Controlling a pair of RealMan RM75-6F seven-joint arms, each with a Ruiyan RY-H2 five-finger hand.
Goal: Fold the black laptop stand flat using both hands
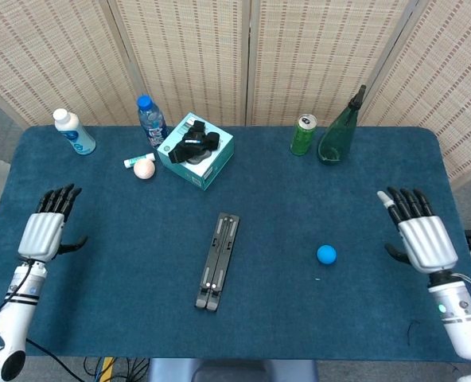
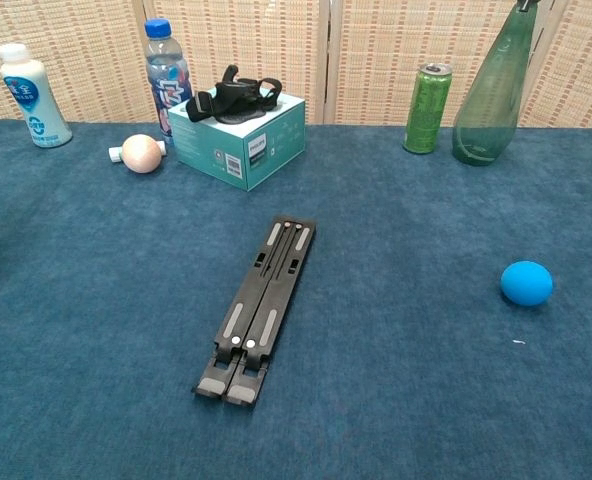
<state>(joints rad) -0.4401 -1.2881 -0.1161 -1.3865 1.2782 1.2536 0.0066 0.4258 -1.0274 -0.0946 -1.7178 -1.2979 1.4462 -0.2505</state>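
Stand: the black laptop stand [image 1: 217, 259] lies flat and shut on the blue table [image 1: 124, 310], about midway between the two hands and well apart from both.
Left hand: the left hand [image 1: 44, 231] is spread wide and holds nothing.
Right hand: the right hand [image 1: 421, 235] is spread too, with the blue ball [image 1: 325, 254] nearer to it than the stand.
How it feels: I think it is hard, thin and light, and may slide.
Where to hold: take the long sides.
Box: the teal box [image 1: 196, 151], to the right of the left hand and a little ahead, has a black strappy thing [image 1: 194, 142] on top; what is inside is hidden.
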